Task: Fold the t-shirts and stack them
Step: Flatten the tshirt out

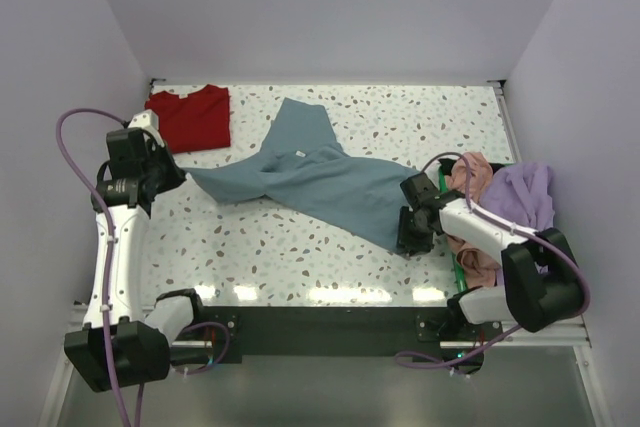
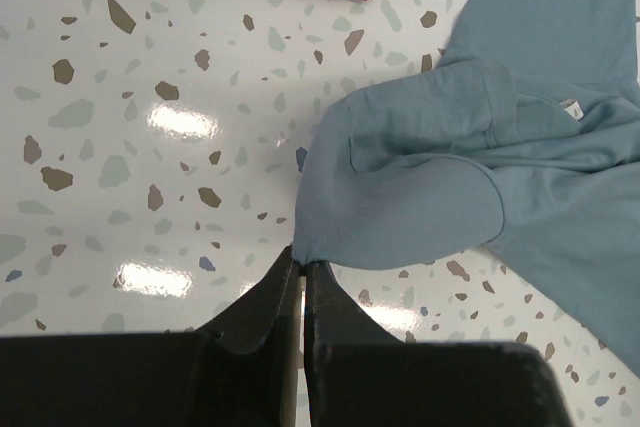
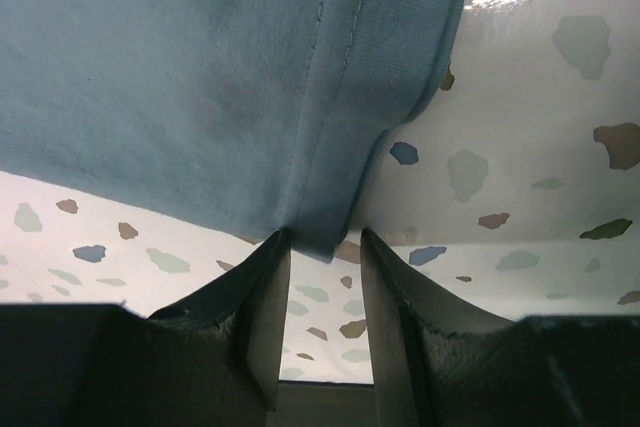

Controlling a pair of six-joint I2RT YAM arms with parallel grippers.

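Right, starting wide with the speckled table [image 1: 300, 247], bearing all the cloth. Across its middle, the slate-blue t-shirt [image 1: 320, 182], spread but rumpled, running long from the left side down toward the near right, with one part flaring off toward the far edge. Over at the right edge, a loose heap: lavender t-shirt [image 1: 525, 192] tangled with the salmon-pink t-shirt [image 1: 482, 259], both unfolded. Far left corner, the red t-shirt [image 1: 190, 115], folded flat, looking like the start of the stack. Down to the small stuff now: left gripper [image 2: 302, 265] clamped tight on the blue cloth's leftmost tip, fingers almost meeting. Right gripper [image 3: 322, 245] closing on a bunched hem at the opposite end, down at the table there. So, held at the left end, about to be gripped at the right, slack in between, long axis strung arm to arm. Judging by that, looks like the spreading step, fold not yet begun. Calls for pulling apart along that line to flatten it, then laying it down. Worth watching the left pinch: only a sliver of fabric held, could slip under tension
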